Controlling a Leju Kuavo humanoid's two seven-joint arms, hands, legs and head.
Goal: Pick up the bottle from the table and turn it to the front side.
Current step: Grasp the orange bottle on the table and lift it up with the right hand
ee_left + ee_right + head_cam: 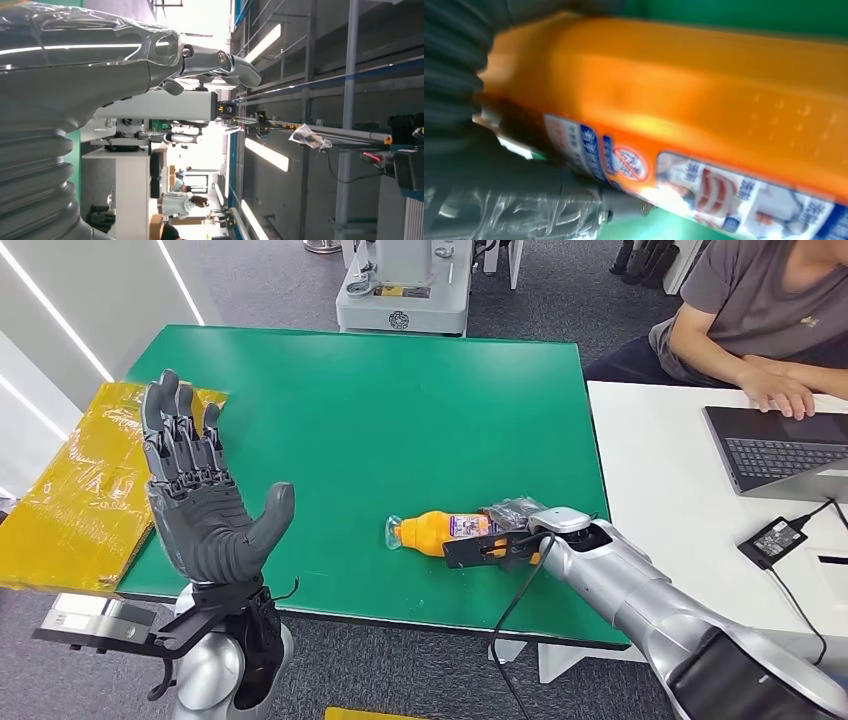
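The green surface (pixel 380 410) spans the middle of my head view, with a white surface (pixel 670 490) butted against its right side. At the white surface I see a seated person (pixel 760 320) with a hand resting just beside a laptop (pixel 780 450); a black power adapter (pixel 772 538) lies nearer to me on the same top. A yellow wrapped sheet (pixel 80 490) lies over the left edge of the green surface. A grey machine base (pixel 400 290) stands on the floor beyond the far edge.

The left robot hand (pixel 195 490) is raised at the near left corner of the green surface, palm turned inward, fingers straight and apart, thumb out to the side. It holds nothing.

The right arm (pixel 640 600) reaches in from the lower right. The right robot hand (pixel 515 530) is down at the green surface, on the base end of the orange bottle (pixel 440 532). In my right wrist view the bottle (pixel 704 100) lies right against the hand, its printed label facing the camera, and the picture is blurred. I cannot tell whether the fingers are closed around it or merely touching it.

The bottle lies on its side in the near right part of the green surface, its clear cap pointing left, away from the right robot hand.
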